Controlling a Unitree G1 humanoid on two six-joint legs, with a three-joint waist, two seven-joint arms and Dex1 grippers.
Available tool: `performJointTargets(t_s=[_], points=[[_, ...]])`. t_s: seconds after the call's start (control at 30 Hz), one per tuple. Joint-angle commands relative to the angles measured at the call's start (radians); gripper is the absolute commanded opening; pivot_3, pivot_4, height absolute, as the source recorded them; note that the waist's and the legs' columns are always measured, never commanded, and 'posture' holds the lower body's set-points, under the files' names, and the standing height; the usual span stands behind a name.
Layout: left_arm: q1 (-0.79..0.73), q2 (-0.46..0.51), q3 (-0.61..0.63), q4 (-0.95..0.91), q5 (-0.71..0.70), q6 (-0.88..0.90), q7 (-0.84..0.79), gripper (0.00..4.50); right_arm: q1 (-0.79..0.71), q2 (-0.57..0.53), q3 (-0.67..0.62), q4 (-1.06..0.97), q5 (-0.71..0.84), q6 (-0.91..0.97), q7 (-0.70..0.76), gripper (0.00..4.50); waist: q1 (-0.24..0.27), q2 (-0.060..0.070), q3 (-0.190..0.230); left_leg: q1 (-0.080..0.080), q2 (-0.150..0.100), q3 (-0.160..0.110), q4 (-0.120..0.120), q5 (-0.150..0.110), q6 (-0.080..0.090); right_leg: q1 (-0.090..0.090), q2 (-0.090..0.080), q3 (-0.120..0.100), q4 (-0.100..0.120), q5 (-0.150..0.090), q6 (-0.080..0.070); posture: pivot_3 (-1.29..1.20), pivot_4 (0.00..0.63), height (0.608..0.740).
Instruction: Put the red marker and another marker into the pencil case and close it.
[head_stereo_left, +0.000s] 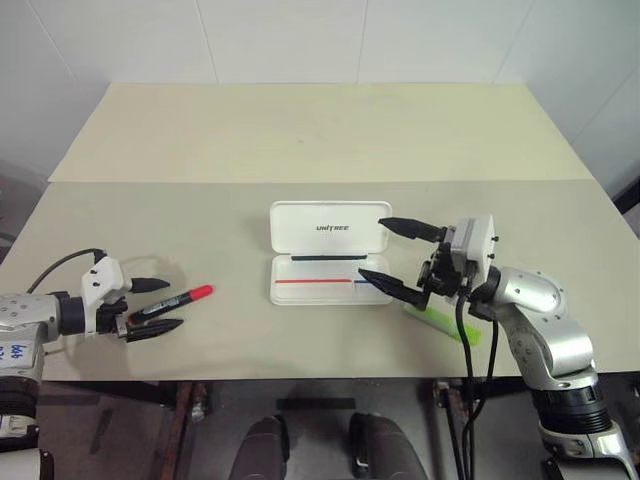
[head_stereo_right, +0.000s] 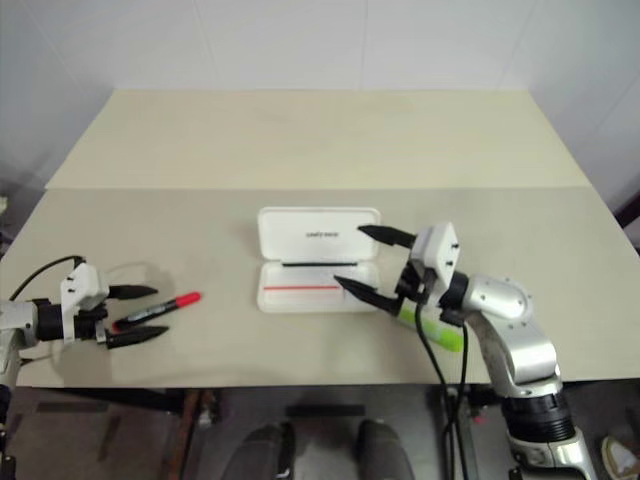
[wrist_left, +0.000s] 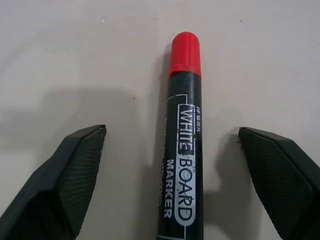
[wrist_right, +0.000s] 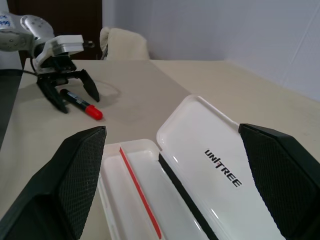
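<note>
The red marker (head_stereo_left: 172, 302), a black barrel printed "WHITE BOARD MARKER" with a red cap, lies flat at the left front of the table. My left gripper (head_stereo_left: 170, 304) is open and straddles the barrel, with a gap on each side between the marker (wrist_left: 184, 125) and the fingers (wrist_left: 75, 165). The white pencil case (head_stereo_left: 325, 232) lies open mid-table, its "UNITREE" lid tilted back. My right gripper (head_stereo_left: 374, 248) hangs open just off the case's right end. The light-green marker (head_stereo_left: 447, 323) lies on the table under my right wrist, partly hidden.
The table (head_stereo_left: 320, 130) has a paler panel behind a seam running across it. Its front edge passes close below both arms. A black cable (head_stereo_left: 60, 262) loops from my left wrist, and another (head_stereo_left: 465, 350) hangs from the right.
</note>
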Motion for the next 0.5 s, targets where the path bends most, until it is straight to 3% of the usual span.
performJointTargets(t_s=[0.03,0.3,0.5], points=[[-0.001,-0.005,-0.009,0.011,0.003,-0.004,-0.006,3.22,0.023,-0.055,-0.020,-0.098,0.083,0.051,0.069,4.50,0.000,0.000,0.000,0.000,0.000,0.000,0.000,0.000,0.000,0.000,0.000,0.000,0.000,0.000,0.000,0.00,0.150,0.740],[0.012,-0.017,-0.020,0.004,0.012,-0.011,0.003,0.59,0.030,-0.109,-0.012,-0.128,0.125,0.102,0.136,4.50,0.000,0.000,0.000,0.000,0.000,0.000,0.001,0.000,0.000,0.000,-0.002,0.000,0.000,0.000,0.000,0.00,0.150,0.740],[0.019,-0.035,-0.020,-0.049,-0.005,-0.010,0.012,0.53,0.001,-0.128,-0.025,-0.109,0.147,0.120,0.174,4.50,0.004,0.000,0.000,0.000,0.000,0.000,0.001,0.000,0.000,0.000,-0.004,0.000,0.000,0.000,0.000,0.00,0.150,0.740]])
